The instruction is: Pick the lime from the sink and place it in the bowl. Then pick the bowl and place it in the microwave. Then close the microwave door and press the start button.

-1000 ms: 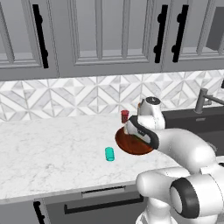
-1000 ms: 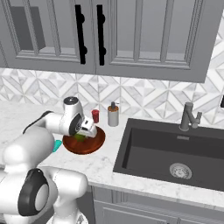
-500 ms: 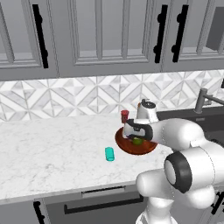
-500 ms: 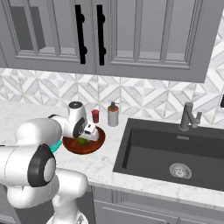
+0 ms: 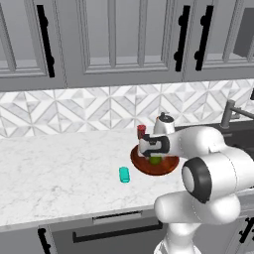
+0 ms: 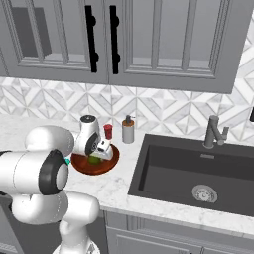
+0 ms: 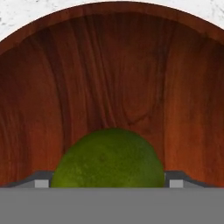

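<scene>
The lime (image 5: 155, 159) (image 6: 94, 159) lies inside the reddish-brown wooden bowl (image 5: 167, 167) (image 6: 108, 163) on the marble counter, left of the sink (image 6: 193, 171). My gripper (image 5: 154, 156) (image 6: 97, 154) hangs low over the bowl, open, with the lime between its fingers. In the hand view the lime (image 7: 109, 159) sits close up between the two fingertips (image 7: 42, 182), a thin gap on each side, with the bowl's (image 7: 113, 78) wood grain behind it. The microwave and its door are out of view.
A small teal cup (image 5: 124, 174) lies on the counter left of the bowl. A small red cup (image 5: 141, 131) (image 6: 107, 131) and a soap dispenser (image 6: 128, 130) stand just behind it. The faucet (image 6: 214, 133) rises behind the sink. Wall cabinets hang overhead.
The arm has swung its elbow round and the hand has turned above the bowl. The lime stays in the bowl and the jaws stand as wide as before.
</scene>
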